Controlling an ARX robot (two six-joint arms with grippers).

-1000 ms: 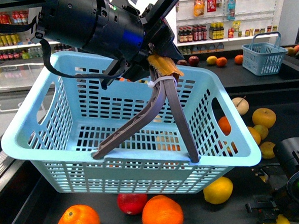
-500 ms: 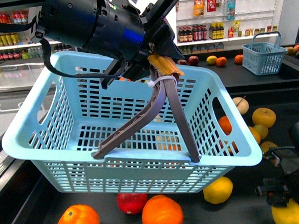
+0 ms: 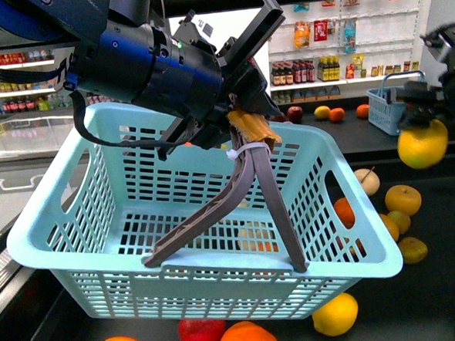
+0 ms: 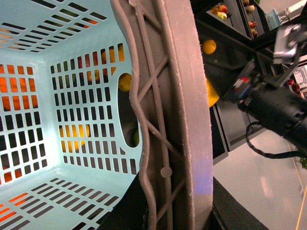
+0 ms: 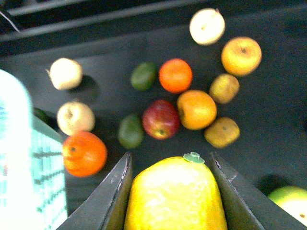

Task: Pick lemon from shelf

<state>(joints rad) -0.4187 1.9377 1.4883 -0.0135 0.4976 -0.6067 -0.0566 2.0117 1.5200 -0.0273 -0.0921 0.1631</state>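
My right gripper [image 3: 424, 131] is shut on the lemon [image 3: 422, 144], a bright yellow oval fruit, and holds it high at the right edge of the front view, above the black shelf tray [image 3: 435, 281]. In the right wrist view the lemon [image 5: 175, 196] fills the space between my two dark fingers [image 5: 108, 201], with the shelf tray [image 5: 278, 129] and its fruit far below. My left gripper [image 3: 247, 111] is shut on the grey basket handle [image 3: 267, 191] and holds the light blue basket [image 3: 196, 288] in the air at centre. The handle [image 4: 177, 120] fills the left wrist view.
Oranges [image 3: 245, 339], a red apple [image 3: 202, 333], another lemon [image 3: 336, 314] and yellow pears [image 3: 401, 178] lie on the tray under and right of the basket. A second blue basket [image 3: 384, 108] stands at the back right. White store shelving with bottles [image 3: 335, 40] is behind.
My right gripper has risen from the tray at the lower right to high at the right edge, carrying the lemon. The basket has shifted slightly.
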